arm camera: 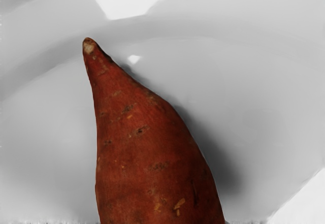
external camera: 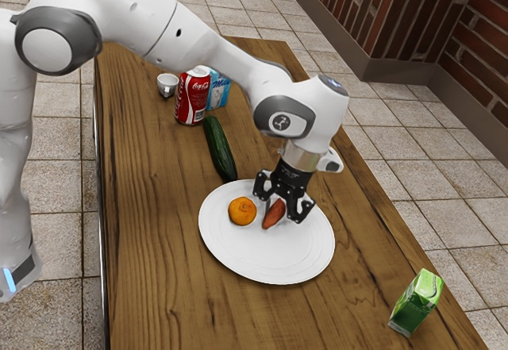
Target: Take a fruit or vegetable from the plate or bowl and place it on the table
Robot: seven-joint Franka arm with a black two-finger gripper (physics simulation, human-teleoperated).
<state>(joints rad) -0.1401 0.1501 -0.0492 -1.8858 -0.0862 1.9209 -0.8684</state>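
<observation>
1. The end effector (external camera: pixel 283 212) is released: its two fingers stand apart over the plate (external camera: pixel 270 263), one on either side of the sweet potato (external camera: pixel 273 215), and I see no grip on it.
2. The sweet potato, which I take as the target, lies on the plate, with the orange (external camera: pixel 242 211) just beside it.
3. The likeliest failure is a poor grip. The sweet potato tapers to a point, so closing near that narrow end could make it twist or squirt out.
4. Its long axis may not line up with the fingers; if so, the closing push could roll it across the smooth plate, perhaps into the orange.
5. Going too low could press a fingertip onto the plate and tip or slide it.
6. A low carry could catch the plate's rim, and a release from high up could let the sweet potato roll along the desk (external camera: pixel 151 247).
7. Counts: one plate, one sweet potato and one orange on it; on the desk, one cucumber (external camera: pixel 220 148), one soda can (external camera: pixel 192 96), one small cup (external camera: pixel 167 85) and two cartons, one blue and white (external camera: pixel 217 90), one green (external camera: pixel 417 302).
</observation>
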